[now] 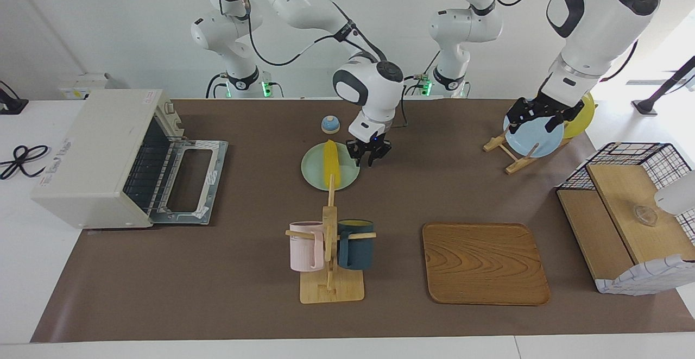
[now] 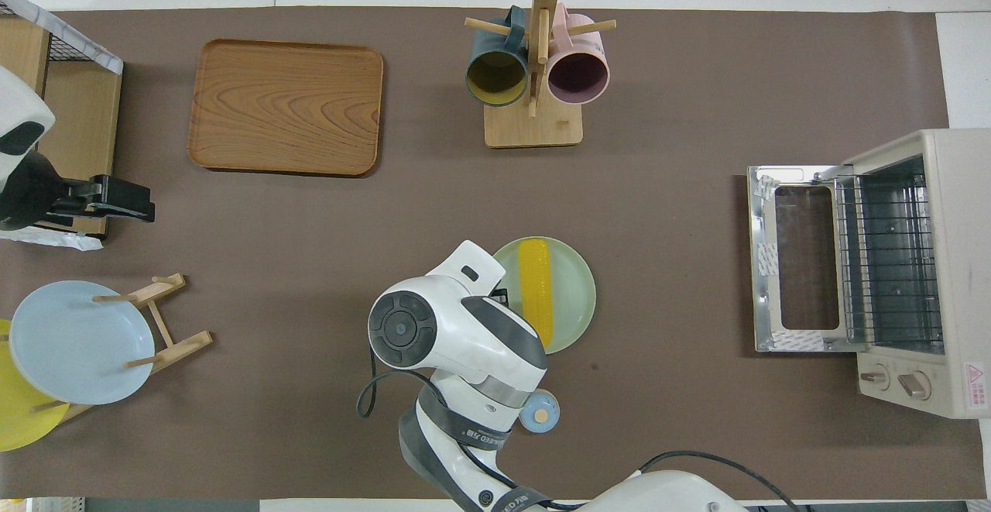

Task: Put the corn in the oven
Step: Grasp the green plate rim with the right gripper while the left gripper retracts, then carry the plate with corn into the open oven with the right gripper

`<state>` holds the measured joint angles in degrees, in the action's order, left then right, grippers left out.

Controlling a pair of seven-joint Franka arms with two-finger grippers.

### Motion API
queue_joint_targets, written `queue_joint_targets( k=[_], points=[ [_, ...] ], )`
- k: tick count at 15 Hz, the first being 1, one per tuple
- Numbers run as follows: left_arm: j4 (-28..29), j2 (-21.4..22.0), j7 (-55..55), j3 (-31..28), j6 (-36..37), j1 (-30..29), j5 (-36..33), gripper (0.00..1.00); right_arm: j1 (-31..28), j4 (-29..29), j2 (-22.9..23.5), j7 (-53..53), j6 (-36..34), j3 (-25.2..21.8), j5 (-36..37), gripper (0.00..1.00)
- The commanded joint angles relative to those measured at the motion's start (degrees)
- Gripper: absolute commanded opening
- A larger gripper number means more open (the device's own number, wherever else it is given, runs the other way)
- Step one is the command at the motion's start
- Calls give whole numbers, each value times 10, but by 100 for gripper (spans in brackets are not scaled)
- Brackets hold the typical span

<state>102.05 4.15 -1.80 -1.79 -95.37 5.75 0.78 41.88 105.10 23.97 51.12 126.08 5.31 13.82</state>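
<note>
Corn [image 1: 330, 163] flat on green plate [image 1: 314, 177], frame centre. Right pincer [image 1: 368, 157] just beside plate edge, fingers apart, empty. Oven [image 1: 98, 155] frame left, door down. Left pincer [image 1: 535, 115] upper right between blue plate [image 1: 535, 140] and wooden shelf; grip state unclear.

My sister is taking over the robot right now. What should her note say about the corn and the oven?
Right gripper: open, low beside the green plate, right by the corn, not holding it.
Left gripper: moving, up high beside the wooden shelf, at the left arm's end of the table.
Corn: lying on the green plate, mid-table.
Oven: at the right arm's end of the table, door folded down open, wire rack showing.
Done: the oven is open.
Left: grab the corn, carry it to the oven, set it on the rack.
</note>
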Motion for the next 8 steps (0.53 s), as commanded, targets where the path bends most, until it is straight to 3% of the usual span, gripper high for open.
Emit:
queue_joint_targets(
  k=[1,4,5,6,8],
  points=[
    [1,7,4,5,12,-5,-16,100,-5,39,-21,0,22,3,13,39],
    [-2,-8,3,9,-24,-15,-12,100,-5,52,-27,0,23,3,14,39],
    [-3,-17,3,10,-30,-15,-11,100,-5,55,-28,-1,22,3,14,28],
    [-5,-19,3,7,-39,-15,-10,100,-6,55,-28,-4,19,3,14,1],
    [-3,-20,3,7,-48,-15,-9,100,-10,51,-28,-7,-2,3,14,0]
  ],
)
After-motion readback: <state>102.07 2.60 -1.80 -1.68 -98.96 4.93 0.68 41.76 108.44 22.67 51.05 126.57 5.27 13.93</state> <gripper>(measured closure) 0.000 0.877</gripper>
